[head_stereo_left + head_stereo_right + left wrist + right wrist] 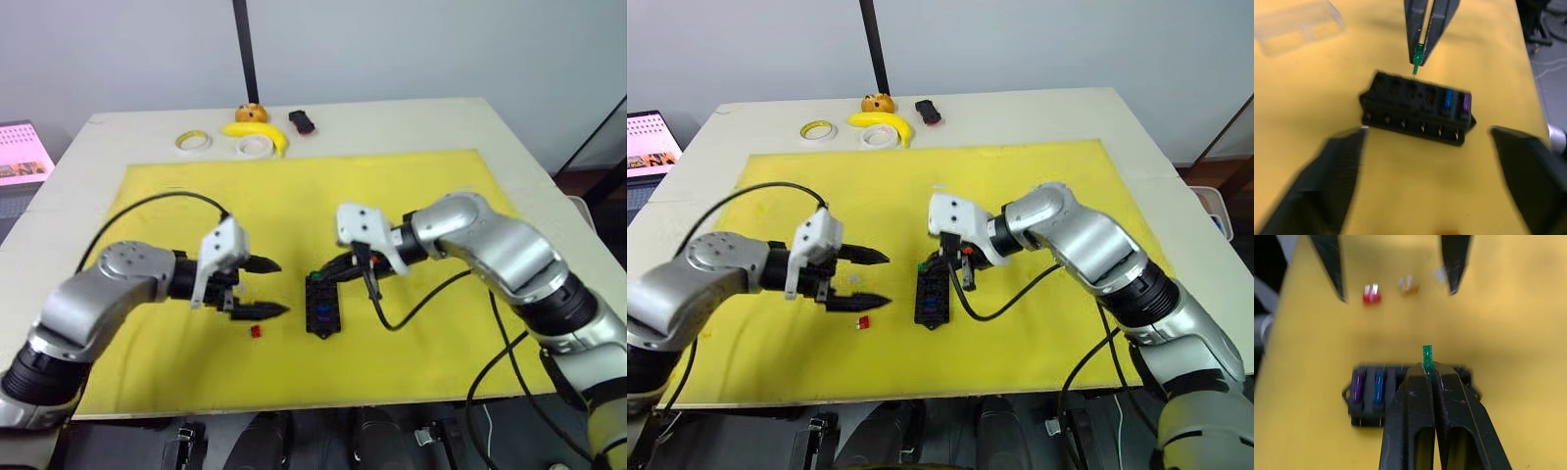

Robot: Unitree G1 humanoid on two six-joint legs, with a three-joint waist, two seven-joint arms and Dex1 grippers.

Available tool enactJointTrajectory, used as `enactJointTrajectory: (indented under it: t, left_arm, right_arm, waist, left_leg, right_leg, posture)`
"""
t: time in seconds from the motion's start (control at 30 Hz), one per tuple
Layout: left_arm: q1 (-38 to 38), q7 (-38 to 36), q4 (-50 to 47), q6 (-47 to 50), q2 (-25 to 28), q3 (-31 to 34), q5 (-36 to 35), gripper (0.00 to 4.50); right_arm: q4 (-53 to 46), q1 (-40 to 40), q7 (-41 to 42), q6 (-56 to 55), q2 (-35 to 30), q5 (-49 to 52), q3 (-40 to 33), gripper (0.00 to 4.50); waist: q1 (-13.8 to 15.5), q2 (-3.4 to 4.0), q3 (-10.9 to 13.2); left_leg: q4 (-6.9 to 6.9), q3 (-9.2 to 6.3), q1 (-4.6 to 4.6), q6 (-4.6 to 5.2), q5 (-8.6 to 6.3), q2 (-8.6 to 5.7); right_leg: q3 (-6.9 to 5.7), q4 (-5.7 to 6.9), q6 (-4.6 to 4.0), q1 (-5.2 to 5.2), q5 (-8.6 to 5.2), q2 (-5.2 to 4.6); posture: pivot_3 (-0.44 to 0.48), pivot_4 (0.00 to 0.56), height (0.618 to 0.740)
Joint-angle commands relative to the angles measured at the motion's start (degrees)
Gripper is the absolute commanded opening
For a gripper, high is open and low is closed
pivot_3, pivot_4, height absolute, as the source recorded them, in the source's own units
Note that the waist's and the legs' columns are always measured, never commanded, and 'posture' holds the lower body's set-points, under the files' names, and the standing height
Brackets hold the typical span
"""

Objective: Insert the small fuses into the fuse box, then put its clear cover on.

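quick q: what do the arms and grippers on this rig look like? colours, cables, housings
Both arms have rounded silver-grey shells with black joint bands. A white angular housing sits at each wrist. The left gripper and right gripper each have two black tapered fingers. A black cable loops from each wrist over the yellow mat.

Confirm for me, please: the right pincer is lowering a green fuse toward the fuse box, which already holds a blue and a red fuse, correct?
Not quite. The right pincer does hold the green fuse over the fuse box, but the fuses already seated are blue and purple, as the left wrist view shows. The red fuse lies loose on the yellow mat.
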Motion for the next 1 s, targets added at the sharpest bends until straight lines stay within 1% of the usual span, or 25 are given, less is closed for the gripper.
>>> enactJointTrajectory:
  t: [0.03, 0.3, 0.67, 1.0]
  left_arm:
    - [0.9, 0.3, -1.7, -3.4, -0.1, -0.8, 3.0, 4.46]
    - [1.5, -1.4, -0.5, -9.9, -0.8, -3.1, 8.7, 4.46]
    - [0.9, -2.1, 1.2, -11.4, -2.8, -4.3, 10.9, 4.46]
    - [1.2, -2.1, 1.8, -11.8, -4.1, -3.9, 12.0, 4.46]
  right_arm:
    - [-1.2, 0.3, 1.0, -2.4, 0.2, -2.2, -0.2, 0.0]
    - [-1.4, 1.7, 2.3, -3.0, 0.8, -5.0, 0.4, 0.0]
    - [-3.1, 2.5, 3.2, -1.0, 1.5, -5.5, 0.0, 0.0]
    - [-4.1, 2.2, 3.3, 2.0, 2.2, -5.2, -0.1, 0.0]
  waist:
    - [0.0, 0.0, 0.0]
    - [0.1, 0.0, 0.0]
    - [0.0, 0.0, 0.0]
    - [0.0, 0.0, 0.0]
  left_leg:
    - [0.0, 0.0, 0.0, -0.01, 0.0, 0.01]
    - [0.0, -0.01, 0.0, 0.0, 0.0, 0.01]
    - [0.01, -0.01, 0.0, 0.0, 0.0, 0.01]
    - [0.01, -0.02, 0.0, 0.0, 0.0, 0.0]
  right_leg:
    - [0.0, 0.0, 0.0, 0.0, 0.0, 0.0]
    - [0.0, -0.01, 0.0, 0.01, 0.0, 0.0]
    - [-0.01, 0.0, 0.0, 0.01, 0.0, 0.04]
    - [-0.01, 0.0, 0.0, 0.02, 0.0, 0.05]
  posture:
    - [0.0, 0.15, 0.74]
    - [0.0, 0.15, 0.74]
    - [0.0, 0.15, 0.74]
    - [0.0, 0.15, 0.74]
